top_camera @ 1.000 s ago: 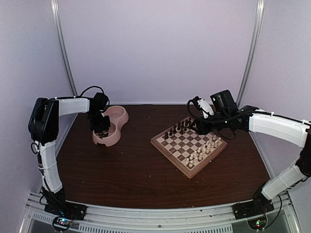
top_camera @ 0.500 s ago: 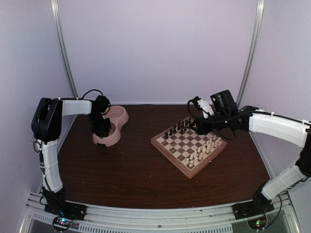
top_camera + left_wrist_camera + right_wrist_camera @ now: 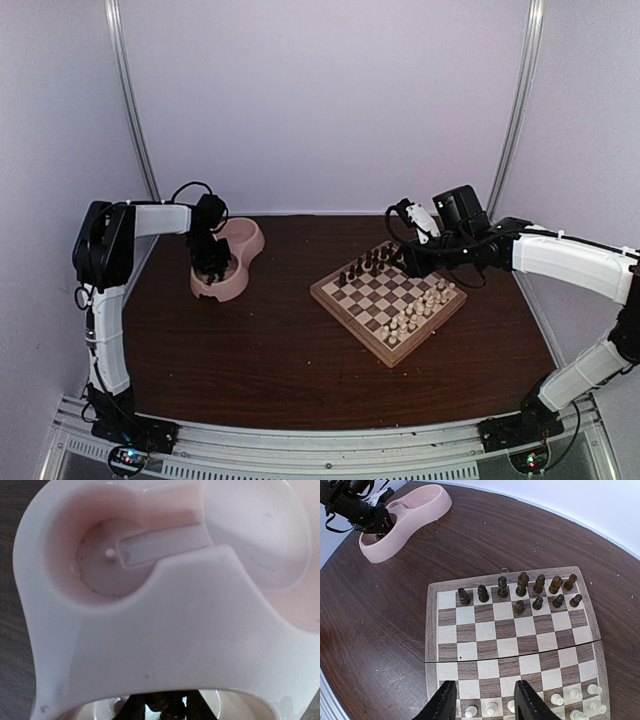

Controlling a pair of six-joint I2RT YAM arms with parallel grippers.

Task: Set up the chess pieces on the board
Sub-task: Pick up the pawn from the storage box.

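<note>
The board [image 3: 345,325] lies right of centre, with dark chess pieces [image 3: 368,266] along its far rows and pale ones [image 3: 415,315] along its near rows. My right gripper [image 3: 485,700] hovers open over the pale side, nothing between its fingers. My left gripper [image 3: 210,268] reaches down into the near cup of the pink double bowl [image 3: 243,243]. In the left wrist view the bowl's wall [image 3: 175,630] hides most of the fingers. Their tips [image 3: 134,708] flank a clump of dark chess pieces [image 3: 165,704]; whether they grip one is hidden.
The dark chess pieces [image 3: 522,583] fill most of the board's back row, with four in the row in front of it. The board [image 3: 431,625] has a seam across its middle. The pink bowl [image 3: 420,505] sits at the far left, its far cup holding no pieces.
My left arm has shifted slightly and its gripper has sunk a little deeper into the bowl's near cup, its fingers drawing slightly closer. The right arm has not moved.
</note>
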